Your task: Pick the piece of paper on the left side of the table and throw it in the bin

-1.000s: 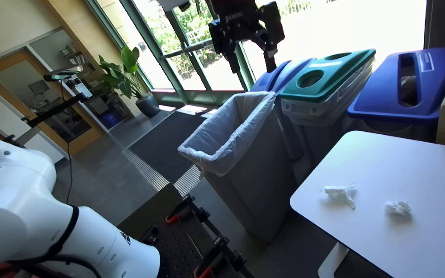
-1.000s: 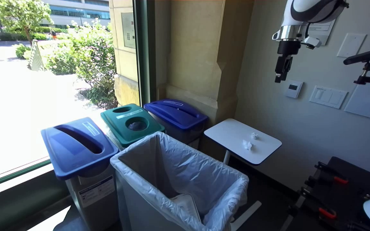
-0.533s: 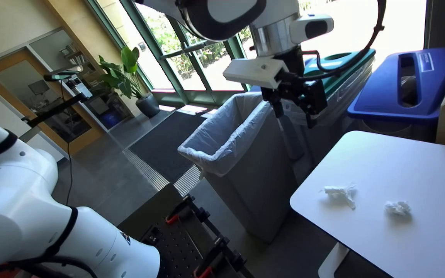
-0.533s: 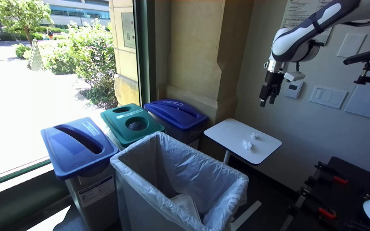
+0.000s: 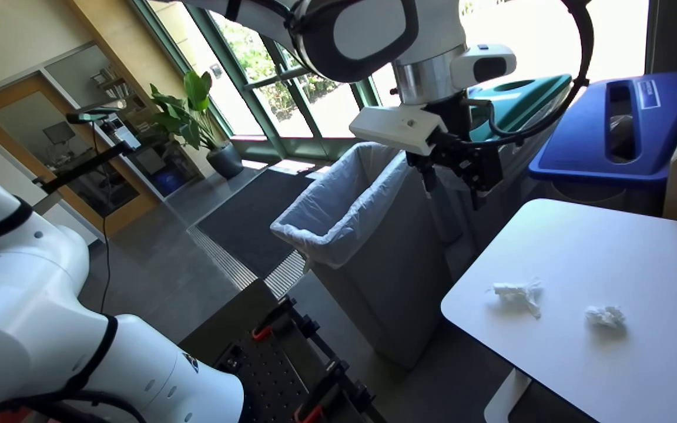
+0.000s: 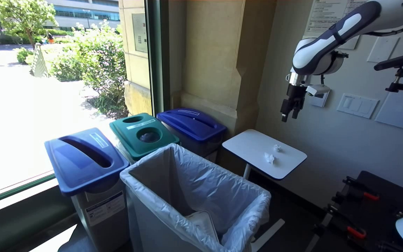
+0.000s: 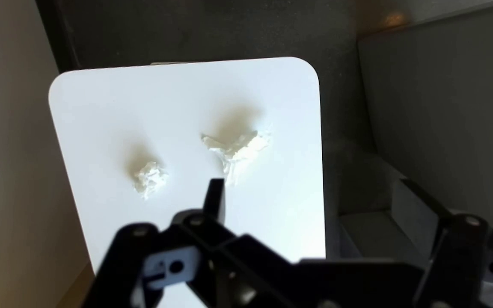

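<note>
Two dark fingers (image 7: 215, 197) of the end effector (image 7: 318, 196) stood spread well apart, pointing down, higher than the white tabletop (image 7: 178, 98) and apart from it in both exterior views. The piece of paper (image 7: 241, 152), crumpled, wide and rather flat, lay on the tabletop near a smaller, rounder paper wad (image 7: 150, 177), the two apart. In the wrist view the piece of paper appeared just past one finger, and in an exterior view it sat closer to the bin (image 5: 385, 288) than the paper wad did. That bin, tall and grey, stood beside the tabletop, a pale liner bag (image 5: 365, 223) folded over its rim; a flat white thing (image 6: 201, 222), partly hidden, rested inside. Near it, a green lid (image 6: 129, 136) sat between a blue lid (image 6: 77, 168) and a darker blue lid (image 6: 192, 130), all three in a row.
</note>
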